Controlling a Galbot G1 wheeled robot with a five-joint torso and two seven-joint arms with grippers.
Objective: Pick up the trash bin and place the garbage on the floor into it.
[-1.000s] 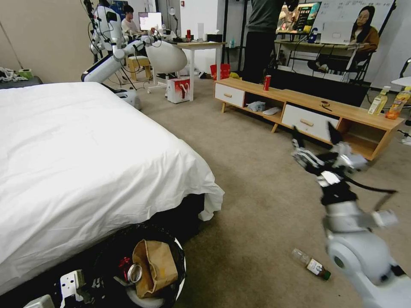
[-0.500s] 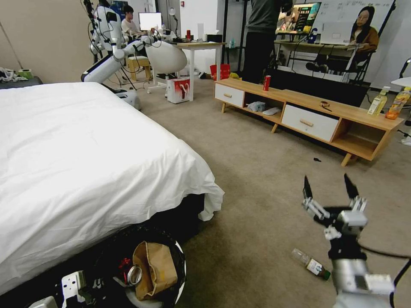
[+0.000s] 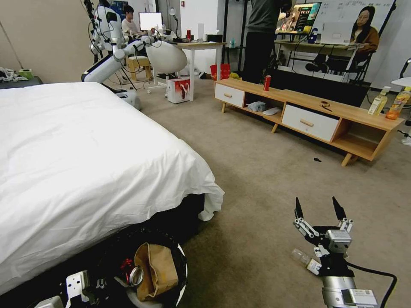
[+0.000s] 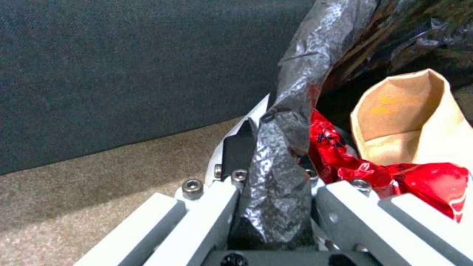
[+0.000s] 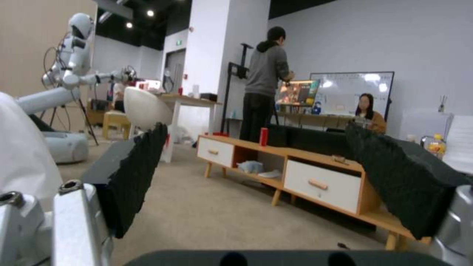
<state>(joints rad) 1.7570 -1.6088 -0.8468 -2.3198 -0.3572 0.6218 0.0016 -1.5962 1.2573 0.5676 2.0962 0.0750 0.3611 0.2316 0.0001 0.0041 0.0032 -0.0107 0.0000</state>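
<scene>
On carpet: one bottle (image 3: 306, 262) under spread right tool (image 3: 319, 208).

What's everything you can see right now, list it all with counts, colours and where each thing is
trash bin: one, white with black bag, on the floor by the bed's foot
paper bag: one, tan, inside the bin
crushed can: one, red, inside the bin
small bottle: one, clear, on the carpet, partly behind the right gripper
bed: one, white cover, left
low cabinet: one, wood with white drawers, far right
upright can: one, red, on the cabinet
drink bottles: two, yellow and orange, on the cabinet's right end
left gripper: fingers shut on the bin's bagged rim
right gripper: fingers open, well above the carpet
</scene>
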